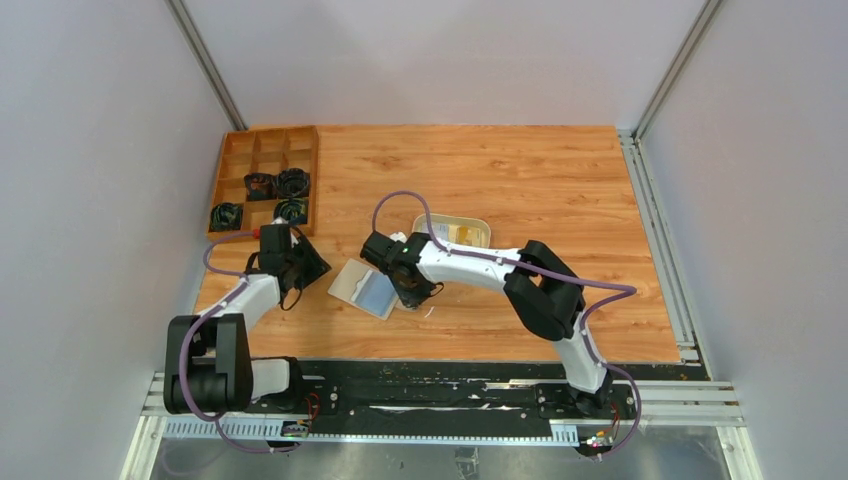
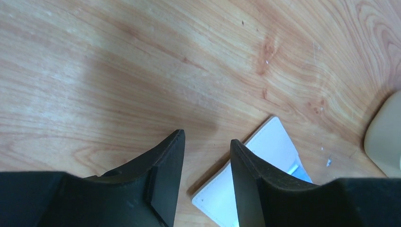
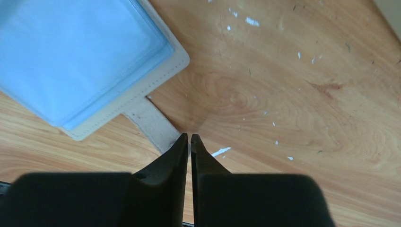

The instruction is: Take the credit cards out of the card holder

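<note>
1. Card holder (image 1: 365,288) lies open flat on the table (image 1: 560,180), pale blue pockets up. Only the top view shows the whole layout. An oval tray (image 1: 480,222) sits just beyond the holder and to its right, with credit cards (image 1: 468,234) in it, the yellow-orange one being easiest to spot. A wooden compartment box (image 1: 230,165) is well off to the holder's far left.
2. The right wrist cam gets what the top view can't: the holder's snap tab (image 3: 151,124) sticks out from its cream edge, and white flecks (image 3: 220,152) dot the wood right beside it.
3. The left wrist cam only catches a cream corner of the holder, plus a sliver of the tray past it.
4. Right gripper (image 3: 189,136): fingers pinched to a hairline slit, with the tips right at the end of the tab. Can't tell if the tab is actually caught.
5. Left gripper (image 2: 206,137): fingers roughly halfway apart, nothing between them. It hangs over the wood at the holder's left corner.
</note>
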Controlling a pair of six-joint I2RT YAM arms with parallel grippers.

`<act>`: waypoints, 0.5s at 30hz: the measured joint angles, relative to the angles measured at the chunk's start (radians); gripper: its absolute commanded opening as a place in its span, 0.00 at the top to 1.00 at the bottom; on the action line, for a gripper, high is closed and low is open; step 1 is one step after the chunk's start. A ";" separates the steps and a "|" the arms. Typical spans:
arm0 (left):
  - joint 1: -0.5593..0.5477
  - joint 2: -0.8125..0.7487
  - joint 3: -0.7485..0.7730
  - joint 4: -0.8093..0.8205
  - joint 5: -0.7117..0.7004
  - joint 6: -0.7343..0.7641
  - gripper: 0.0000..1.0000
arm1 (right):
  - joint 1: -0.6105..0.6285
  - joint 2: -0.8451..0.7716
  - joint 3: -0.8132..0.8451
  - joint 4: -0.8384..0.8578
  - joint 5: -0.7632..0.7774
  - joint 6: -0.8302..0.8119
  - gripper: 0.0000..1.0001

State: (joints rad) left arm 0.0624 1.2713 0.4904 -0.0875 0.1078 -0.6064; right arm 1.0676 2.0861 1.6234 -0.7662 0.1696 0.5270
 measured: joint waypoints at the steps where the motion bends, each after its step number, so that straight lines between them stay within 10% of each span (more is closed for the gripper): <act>1: 0.000 -0.008 -0.010 0.005 0.008 -0.004 0.50 | 0.001 -0.006 -0.019 0.003 -0.002 0.003 0.99; 15: 0.000 -0.163 -0.107 -0.051 0.077 -0.033 0.50 | 0.004 -0.040 -0.100 0.052 -0.006 0.011 0.99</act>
State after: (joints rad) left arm 0.0628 1.1088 0.3832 -0.1383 0.1844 -0.6395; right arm 1.0714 2.0460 1.5230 -0.7139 0.1638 0.5381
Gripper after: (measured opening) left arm 0.500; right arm 0.006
